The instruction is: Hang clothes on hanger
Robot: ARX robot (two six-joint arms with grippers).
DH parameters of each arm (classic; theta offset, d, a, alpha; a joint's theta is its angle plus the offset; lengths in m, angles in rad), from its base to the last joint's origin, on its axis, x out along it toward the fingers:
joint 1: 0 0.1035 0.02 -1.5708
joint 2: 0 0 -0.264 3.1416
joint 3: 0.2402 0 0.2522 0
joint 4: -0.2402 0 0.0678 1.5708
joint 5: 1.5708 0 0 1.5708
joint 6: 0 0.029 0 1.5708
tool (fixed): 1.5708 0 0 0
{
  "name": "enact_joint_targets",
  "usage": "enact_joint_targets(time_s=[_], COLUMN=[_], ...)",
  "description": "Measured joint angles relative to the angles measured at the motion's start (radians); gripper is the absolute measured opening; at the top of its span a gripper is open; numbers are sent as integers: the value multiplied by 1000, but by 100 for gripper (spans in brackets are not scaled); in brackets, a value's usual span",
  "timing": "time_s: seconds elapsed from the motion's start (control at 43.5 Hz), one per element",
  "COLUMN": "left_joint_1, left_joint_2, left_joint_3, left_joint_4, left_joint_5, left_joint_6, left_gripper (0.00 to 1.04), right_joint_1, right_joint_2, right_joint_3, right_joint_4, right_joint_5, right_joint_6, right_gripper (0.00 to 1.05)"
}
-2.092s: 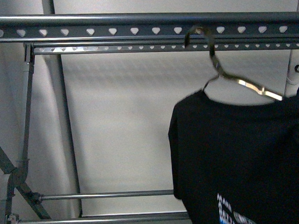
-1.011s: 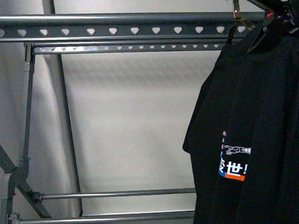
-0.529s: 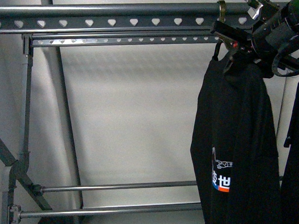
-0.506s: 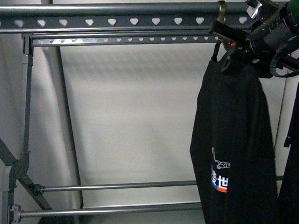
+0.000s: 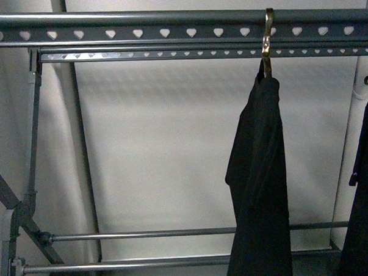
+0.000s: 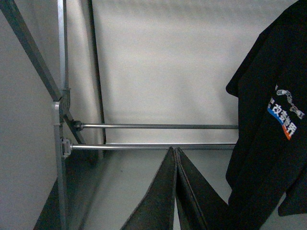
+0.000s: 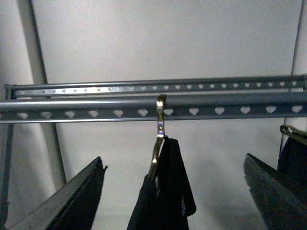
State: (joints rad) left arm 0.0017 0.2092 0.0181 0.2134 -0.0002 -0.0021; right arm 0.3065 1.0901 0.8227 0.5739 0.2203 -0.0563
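The black T-shirt (image 5: 259,189) hangs edge-on from a brass hook (image 5: 268,41) over the top rail of the grey metal rack (image 5: 136,19). Its white and blue lettering shows in the left wrist view (image 6: 286,120). In the right wrist view the shirt (image 7: 165,201) and the hook (image 7: 159,129) hang from the rail (image 7: 72,105), between the wide-apart fingers of my right gripper (image 7: 175,191), which touches neither. My left gripper (image 6: 176,191) is shut and empty, low beside the shirt. Neither gripper shows in the front view.
Another dark garment (image 5: 363,185) hangs at the far right of the rack. Flat bars with heart-shaped holes (image 5: 167,33) run under the rail. Slanted legs (image 5: 16,212) and two low crossbars (image 5: 145,234) stand at the left. A pale wall lies behind.
My right arm, up at the hook half a second ago, has let go and drawn back out of the front view. The shirt now hangs free, turned edge-on with its print hidden.
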Motion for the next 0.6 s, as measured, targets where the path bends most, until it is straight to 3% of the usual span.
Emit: enact_joint_targets(time_s=[0.069,0.184,0.23,0.276,0.322,0.368,0.437,0.598], left_joint_1=[0,0,0,0,0,0,0,0], left_joint_2=[-20,-84,-153,-196,-203,-203,-203,-204], left_joint_3=[0,0,0,0,0,0,0,0], left_joint_4=[-18,-100,-186,-204,-209,-210,-211,-211], left_joint_5=[0,-2,-3,1,-1,1,0,0], left_joint_6=[0,0,0,0,0,0,0,0], left_gripper=[4,4,4,4,4,4,4,4], right_joint_1=[117,328,383,333,221,96,-26,-149], right_joint_2=[-225,-511,-625,-728,-835,-925,-983,-1032], right_joint_3=[-186,-389,-433,-475,-582,-695,-755,-762], right_joint_4=[-3,-103,-235,-417,-521,-547,-560,-568], right_joint_5=[69,234,325,345,257,126,46,-79], right_joint_6=[-81,-182,-154,-76,-19,8,29,43], right_gripper=[99,97,92,82,71,60,45,8])
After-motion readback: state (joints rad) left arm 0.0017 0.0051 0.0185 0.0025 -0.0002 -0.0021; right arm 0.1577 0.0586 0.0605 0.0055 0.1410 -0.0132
